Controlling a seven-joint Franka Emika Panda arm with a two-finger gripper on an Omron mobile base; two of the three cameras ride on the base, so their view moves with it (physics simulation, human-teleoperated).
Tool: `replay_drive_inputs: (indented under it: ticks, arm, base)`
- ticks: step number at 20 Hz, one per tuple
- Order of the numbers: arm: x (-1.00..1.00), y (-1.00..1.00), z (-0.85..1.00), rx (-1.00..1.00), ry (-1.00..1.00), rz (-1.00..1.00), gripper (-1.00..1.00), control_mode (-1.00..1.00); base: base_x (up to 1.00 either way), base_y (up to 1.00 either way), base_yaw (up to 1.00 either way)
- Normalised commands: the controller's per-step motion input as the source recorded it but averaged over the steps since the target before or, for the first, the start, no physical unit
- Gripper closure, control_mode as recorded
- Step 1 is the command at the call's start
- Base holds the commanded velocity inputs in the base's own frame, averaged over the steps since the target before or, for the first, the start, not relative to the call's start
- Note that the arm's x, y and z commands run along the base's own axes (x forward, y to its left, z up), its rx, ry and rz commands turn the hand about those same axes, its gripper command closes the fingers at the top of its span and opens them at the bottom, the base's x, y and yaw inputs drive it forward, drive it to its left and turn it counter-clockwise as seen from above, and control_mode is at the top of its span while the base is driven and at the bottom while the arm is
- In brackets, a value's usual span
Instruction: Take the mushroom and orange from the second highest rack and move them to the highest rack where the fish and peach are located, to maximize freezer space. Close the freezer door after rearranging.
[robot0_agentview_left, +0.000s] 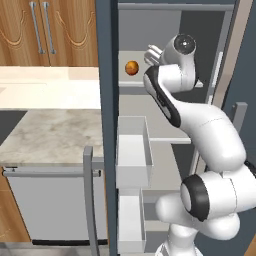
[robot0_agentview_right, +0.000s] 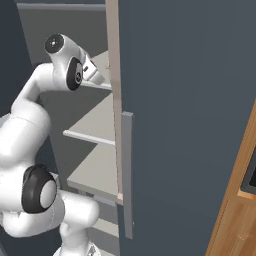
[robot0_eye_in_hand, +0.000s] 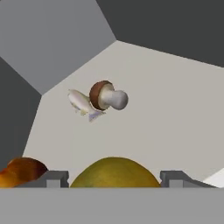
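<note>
the orange (robot0_eye_in_hand: 113, 172) sits between the two fingers (robot0_eye_in_hand: 52, 178), low at the edge of the hand view, with one dark tip on each side of it; the fingers stand apart around the fruit, and the pictures do not settle whether they press on it or merely flank it. beyond the fingers, further along the shelf (robot0_eye_in_hand: 175, 109), the mushroom (robot0_eye_in_hand: 107, 96) lies on its side, touching or overlapping the fish (robot0_eye_in_hand: 83, 105), so it appears already moved to the highest rack. outboard of the left-hand tip lies a reddish-orange fruit, probably the peach (robot0_eye_in_hand: 22, 171), just beside the finger. in the left base view the peach (robot0_agentview_left: 131, 68) rests on the upper shelf near the gripper (robot0_agentview_left: 152, 55), which reaches into the freezer. judged from this, the step in hand is placing the orange. risks: a round fruit can roll once the fingers part, and if released above the shelf or near its front edge it could drop out of the compartment. the finger beside the peach could nudge it sideways as the fingers spread or as the hand pulls back. pushing deeper would bring the orange toward the mushroom and fish and could scatter them. the door (robot0_agentview_right: 190, 125) stands wide open close beside the arm, so a withdrawal could clip its edge before the closing step.
</note>
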Motion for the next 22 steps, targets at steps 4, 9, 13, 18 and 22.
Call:
replay_drive_inputs:
  ticks: [4,9,13,18,22]
  arm:
    - [0.66,0.00,-0.26,0.00,0.00,0.00,1.00,-1.00]
    - [0.70,0.00,-0.23,0.00,0.00,0.00,1.00,-1.00]
    - [0.69,0.00,-0.18,0.00,0.00,0.00,1.00,-1.00]
    - [0.51,0.00,-0.49,-0.07,0.00,0.03,1.00,-1.00]
    - [0.42,0.03,-0.80,-0.25,0.00,0.06,-1.00,-1.00]
  base:
    - [0.00,0.00,0.00]
    - [0.00,0.00,0.00]
    - [0.00,0.00,0.00]
    - [0.00,0.00,0.00]
    - [0.00,0.00,0.00]
